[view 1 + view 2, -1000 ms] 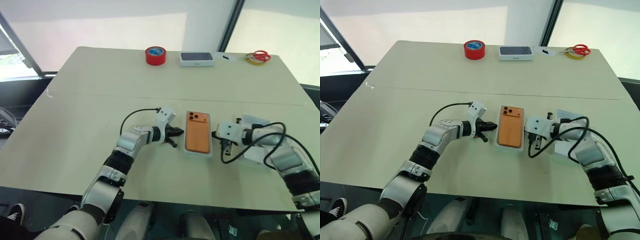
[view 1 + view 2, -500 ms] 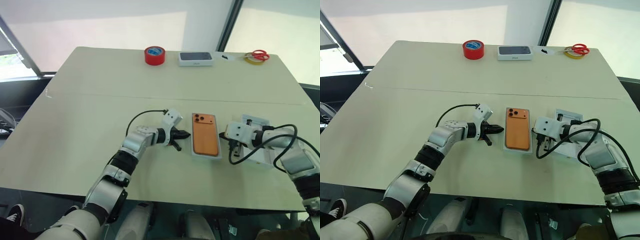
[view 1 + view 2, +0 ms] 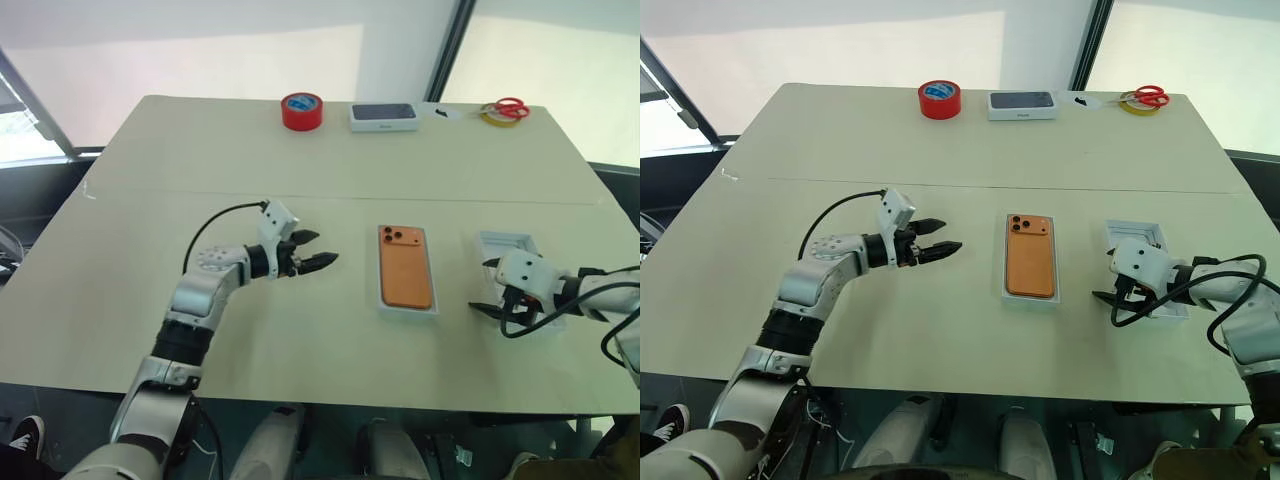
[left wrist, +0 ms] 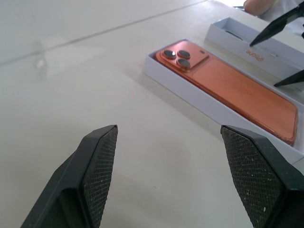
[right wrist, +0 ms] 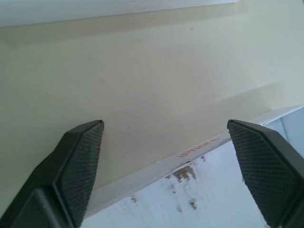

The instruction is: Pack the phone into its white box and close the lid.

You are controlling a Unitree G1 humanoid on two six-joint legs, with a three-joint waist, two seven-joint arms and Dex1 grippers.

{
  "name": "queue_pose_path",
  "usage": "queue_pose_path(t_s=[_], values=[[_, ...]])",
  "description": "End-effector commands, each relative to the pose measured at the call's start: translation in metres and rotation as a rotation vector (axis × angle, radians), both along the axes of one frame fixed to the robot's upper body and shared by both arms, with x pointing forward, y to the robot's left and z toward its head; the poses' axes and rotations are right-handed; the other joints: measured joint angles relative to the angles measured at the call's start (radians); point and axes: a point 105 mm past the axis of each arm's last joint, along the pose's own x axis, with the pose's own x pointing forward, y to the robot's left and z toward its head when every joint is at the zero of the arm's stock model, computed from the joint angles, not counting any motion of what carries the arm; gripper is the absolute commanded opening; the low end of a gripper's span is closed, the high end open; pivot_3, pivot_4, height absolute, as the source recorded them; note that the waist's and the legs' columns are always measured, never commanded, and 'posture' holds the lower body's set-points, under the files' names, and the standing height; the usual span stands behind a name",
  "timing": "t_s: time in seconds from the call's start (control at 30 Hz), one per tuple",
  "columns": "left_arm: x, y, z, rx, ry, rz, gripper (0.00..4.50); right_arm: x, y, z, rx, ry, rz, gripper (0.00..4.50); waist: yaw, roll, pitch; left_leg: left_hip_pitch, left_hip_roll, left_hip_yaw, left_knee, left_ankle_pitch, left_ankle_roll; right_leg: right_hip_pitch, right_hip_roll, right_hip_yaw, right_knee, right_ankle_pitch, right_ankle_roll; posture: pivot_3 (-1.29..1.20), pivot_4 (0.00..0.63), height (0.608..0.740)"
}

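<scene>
Both grippers have their jaws spread wide and aren't holding anything. Left gripper (image 3: 312, 260) hovers over bare table (image 3: 200, 150), well to the left of the phone (image 3: 404, 266), fingers pointing at it. The phone lies camera-side up inside the white box (image 3: 381, 300), about mid-table. Right gripper (image 3: 488, 288) sits at the near-left edge of the lid (image 3: 507, 243), which lies open side up on the right of the white box; can't tell if the fingertips actually touch it.
</scene>
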Motion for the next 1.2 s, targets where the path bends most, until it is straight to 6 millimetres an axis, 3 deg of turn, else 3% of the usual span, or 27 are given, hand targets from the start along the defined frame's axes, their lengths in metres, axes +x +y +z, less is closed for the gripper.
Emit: queue_pose_path(t_s=[0.03,0.1,0.2,0.4,0.57,0.63,1.03,1.2], values=[[-0.010,0.019,0.026,-0.027,-0.166,-0.032,3.77,-0.002,-0.008,0.027,0.018,-0.045,-0.012,4.42,-0.001,0.001,0.000,0.000,0.000,0.000,0.000,0.000,0.000,0.000,0.000,0.000,0.000,0.000,0.000,0.00,0.150,0.736],[-0.017,0.030,0.032,-0.034,-0.199,-0.054,3.77,-0.004,-0.007,0.034,0.039,-0.054,-0.019,4.42,-0.001,0.002,0.001,0.000,0.000,0.000,-0.001,0.000,0.000,-0.001,0.000,0.000,0.000,0.000,0.000,0.00,0.150,0.736],[-0.032,0.049,0.042,-0.035,-0.236,-0.114,3.77,0.007,-0.003,0.049,0.233,-0.053,-0.187,4.42,-0.009,0.003,0.001,-0.001,0.001,0.000,-0.002,0.000,0.000,-0.002,0.001,0.001,0.000,-0.001,-0.001,0.00,0.150,0.736],[-0.046,0.072,0.041,0.023,-0.258,-0.180,3.77,0.005,0.008,0.044,0.458,0.150,-0.466,4.42,-0.012,0.004,0.001,-0.001,0.002,0.000,-0.003,0.000,0.000,-0.003,0.001,0.001,0.001,-0.002,-0.003,0.00,0.150,0.736],[-0.053,0.075,0.034,0.100,-0.303,-0.210,3.77,0.002,0.014,0.040,0.545,0.307,-0.660,4.42,-0.011,0.005,0.001,-0.003,0.002,0.002,-0.003,0.000,0.001,-0.005,0.000,0.002,-0.001,-0.002,-0.003,0.00,0.150,0.736],[-0.055,0.074,0.034,0.108,-0.312,-0.224,3.77,-0.001,0.010,0.035,0.462,0.320,-0.715,4.42,-0.007,0.005,0.001,-0.005,0.002,0.002,-0.003,-0.001,0.001,-0.006,0.000,0.002,-0.001,-0.002,-0.004,0.00,0.150,0.736],[-0.062,0.067,0.037,0.105,-0.354,-0.241,3.77,-0.002,0.017,0.029,0.386,0.440,-0.786,4.42,-0.027,0.005,0.001,-0.012,0.002,0.004,-0.003,0.000,0.001,-0.015,0.000,0.004,0.000,0.000,0.000,0.00,0.150,0.736],[-0.065,0.063,0.034,0.096,-0.348,-0.238,3.77,0.011,0.023,0.026,0.430,0.452,-0.812,4.42,-0.037,0.005,0.001,-0.011,0.002,0.004,-0.002,0.000,0.001,-0.015,0.000,0.004,0.001,0.001,0.000,0.00,0.150,0.736]])
